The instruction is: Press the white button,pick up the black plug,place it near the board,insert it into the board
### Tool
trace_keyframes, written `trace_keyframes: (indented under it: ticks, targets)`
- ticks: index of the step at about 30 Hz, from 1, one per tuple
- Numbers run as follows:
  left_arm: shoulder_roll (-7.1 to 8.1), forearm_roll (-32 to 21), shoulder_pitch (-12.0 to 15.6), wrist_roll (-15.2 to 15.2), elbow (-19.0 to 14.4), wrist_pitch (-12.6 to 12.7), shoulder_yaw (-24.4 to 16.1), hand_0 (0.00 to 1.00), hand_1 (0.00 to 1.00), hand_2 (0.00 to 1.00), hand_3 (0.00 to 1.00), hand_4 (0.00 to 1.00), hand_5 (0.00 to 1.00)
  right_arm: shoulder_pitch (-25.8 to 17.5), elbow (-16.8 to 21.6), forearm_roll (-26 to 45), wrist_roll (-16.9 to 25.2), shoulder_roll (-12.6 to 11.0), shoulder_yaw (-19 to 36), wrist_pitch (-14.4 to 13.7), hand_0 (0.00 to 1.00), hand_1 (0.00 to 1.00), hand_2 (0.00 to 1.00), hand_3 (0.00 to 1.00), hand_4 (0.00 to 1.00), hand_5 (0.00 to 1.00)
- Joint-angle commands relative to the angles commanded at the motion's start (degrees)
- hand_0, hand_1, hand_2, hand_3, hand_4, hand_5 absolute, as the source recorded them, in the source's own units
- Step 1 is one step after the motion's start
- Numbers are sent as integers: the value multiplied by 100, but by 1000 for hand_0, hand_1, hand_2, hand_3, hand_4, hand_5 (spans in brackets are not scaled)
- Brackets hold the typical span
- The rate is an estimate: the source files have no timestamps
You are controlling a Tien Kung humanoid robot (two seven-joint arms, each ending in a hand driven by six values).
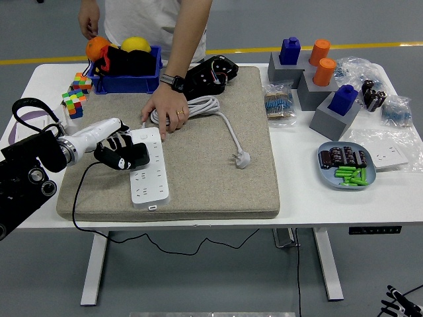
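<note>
The left hand [122, 153] was seen with fingers curled, holding a black plug, over the left edge of the white board [147, 166] on the mat [198, 172]. The board's far end was steadied by a person's hand [168, 109]. The black plug could be told apart.

Left arm reaching in low from the desk's left edge

The left hand [123, 153] is black, its fingers curled downward and holding a black plug, on a white wrist at the end of a black forearm. A person's hand [168, 109] lies flat, palm down, near the desk's far edge, a watch on its wrist.
</note>
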Motion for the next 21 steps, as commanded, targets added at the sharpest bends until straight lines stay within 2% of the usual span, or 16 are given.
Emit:
trace_keyframes:
  ticks: [10, 21]
  targets:
    - [12, 74, -131, -8, 164, -23, 149, 469, 429, 403, 447, 742, 2, -2, -5, -2, -9, -17, -43, -1, 725, 609, 553, 669, 738, 502]
    - [36, 127, -227, -70, 182, -23, 395, 473, 426, 402, 447, 728, 2, -7, -5, 2, -10, -29, -67, -4, 725, 608, 555, 669, 738, 501]
